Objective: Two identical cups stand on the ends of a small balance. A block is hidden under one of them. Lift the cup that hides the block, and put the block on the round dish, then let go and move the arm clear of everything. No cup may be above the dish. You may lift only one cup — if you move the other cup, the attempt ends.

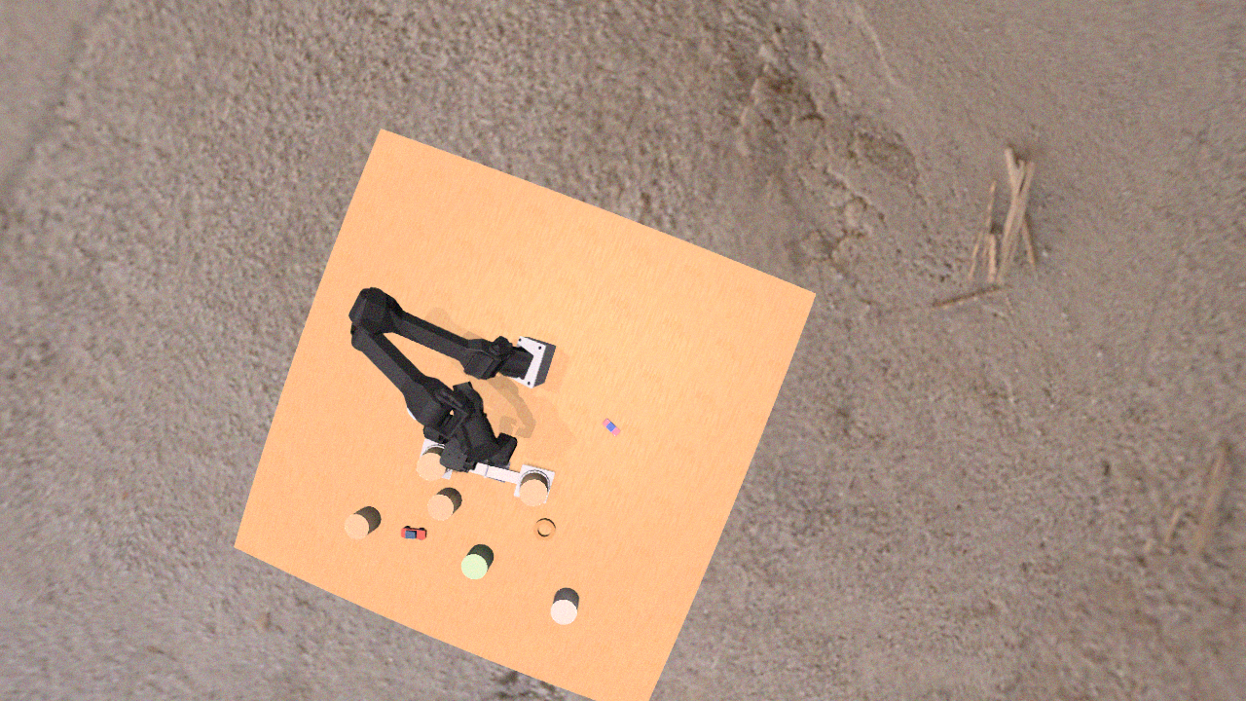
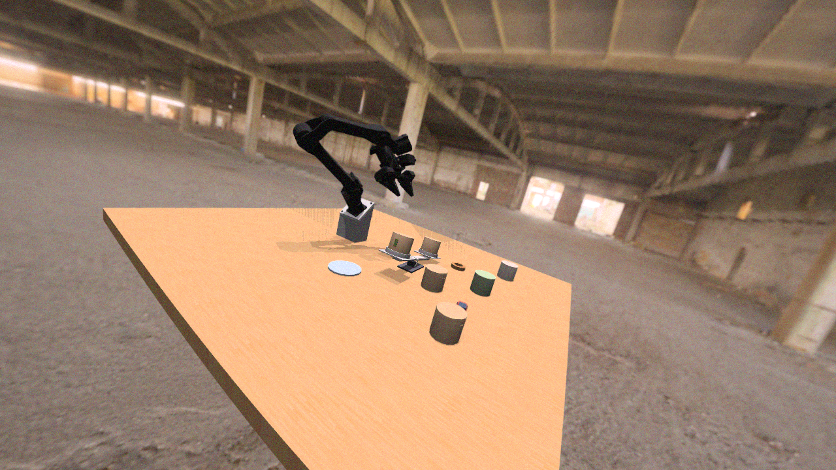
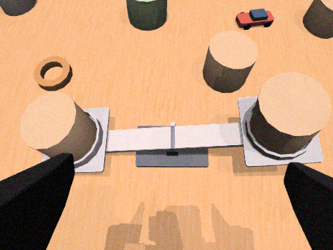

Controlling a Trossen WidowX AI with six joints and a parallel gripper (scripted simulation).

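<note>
Apparently I was at the choosing step: both cups stood on the balance (image 1: 500, 473) (image 2: 410, 266) (image 3: 139, 139), and neither had been lifted. My tool (image 1: 479, 463) (image 2: 404, 194) (image 3: 182, 169) hung above it, spread nearly to its widest, with nothing between its fingers.

The block was out of sight. In the wrist view, the cup ahead of the left finger (image 1: 533, 490) (image 2: 431, 247) (image 3: 48, 119), near the wooden ring (image 1: 536, 528) (image 2: 458, 269) (image 3: 52, 84), seemed to ride lower, so I judged the block was under it. The cup ahead of the right finger (image 1: 430, 465) (image 2: 401, 245) (image 3: 295, 104) looked higher, and had to be left alone.

Next I needed to shift over the lower cup, straddle it, close and lift straight up, without brushing the other. The dish (image 2: 344, 267) lay on the bench (image 1: 697, 349) (image 2: 292, 350) (image 3: 104, 35) off beyond the right finger, outside the wrist view. I could read no brand or writing; the higher cup merely bore a small green patch (image 2: 395, 242).
</note>
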